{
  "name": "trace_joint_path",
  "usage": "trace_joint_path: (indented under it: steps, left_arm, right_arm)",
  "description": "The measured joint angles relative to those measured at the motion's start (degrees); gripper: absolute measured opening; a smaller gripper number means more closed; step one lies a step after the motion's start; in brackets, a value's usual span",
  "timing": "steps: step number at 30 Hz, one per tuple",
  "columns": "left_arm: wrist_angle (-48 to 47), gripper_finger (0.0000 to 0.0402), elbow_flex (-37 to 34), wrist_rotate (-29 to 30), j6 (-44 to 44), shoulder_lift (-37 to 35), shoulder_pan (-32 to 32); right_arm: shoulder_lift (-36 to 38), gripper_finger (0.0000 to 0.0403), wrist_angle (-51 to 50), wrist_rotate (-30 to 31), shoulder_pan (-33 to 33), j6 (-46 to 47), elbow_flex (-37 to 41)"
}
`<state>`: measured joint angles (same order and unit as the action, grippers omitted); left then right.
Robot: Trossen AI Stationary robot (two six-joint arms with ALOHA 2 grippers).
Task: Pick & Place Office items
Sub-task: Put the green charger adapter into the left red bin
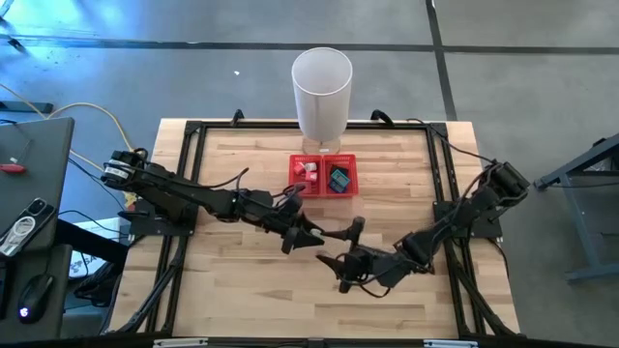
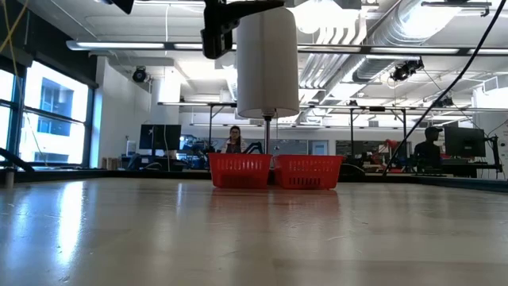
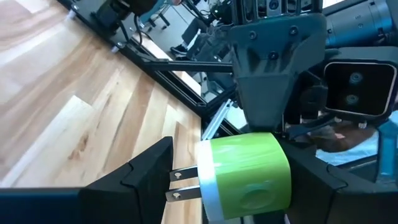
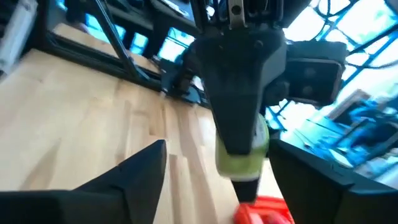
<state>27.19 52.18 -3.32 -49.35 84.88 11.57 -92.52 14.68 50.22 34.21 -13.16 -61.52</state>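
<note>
Green-and-white plug adapter (image 3: 245, 177), one of the office items, sits clamped between the left gripper (image 1: 302, 232) fingers, prongs sticking out sideways, held above the middle of the table (image 1: 232, 290). Facing it, the right gripper (image 1: 340, 249) hangs with fingers spread wide and empty, apparently just after a handover. Other pieces already lie in the red mesh tray (image 1: 324, 190) near the far edge, beside the white lamp (image 1: 321, 92).

Left gripper (image 1: 314, 232) stretched toward table middle, fingers closed on a held piece, right gripper (image 1: 340, 253) bent inward just beside it, fingers spread apart
</note>
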Motion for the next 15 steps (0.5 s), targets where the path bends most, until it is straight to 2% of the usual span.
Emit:
trace_joint_path:
  steps: [3,6,12,15]
  left_arm:
    - [-0.16,0.023,0.0,0.23,1.76,0.0,-0.15]
    - [-0.46,0.023,0.0,-0.36,3.17,0.0,-0.97]
    - [-6.55,0.023,-0.02,-1.19,9.09,-0.85,-4.8]
    - [-8.59,0.023,-0.02,-0.87,12.59,-0.92,-6.77]
  right_arm:
    - [0.36,0.0272,-1.48,4.74,1.98,-0.06,0.02]
    - [1.21,0.0271,-3.36,6.79,3.36,2.57,-0.02]
    - [1.79,0.0262,-10.79,4.48,4.48,13.27,-0.02]
    - [1.79,0.026,-15.2,0.98,4.36,19.0,-0.02]
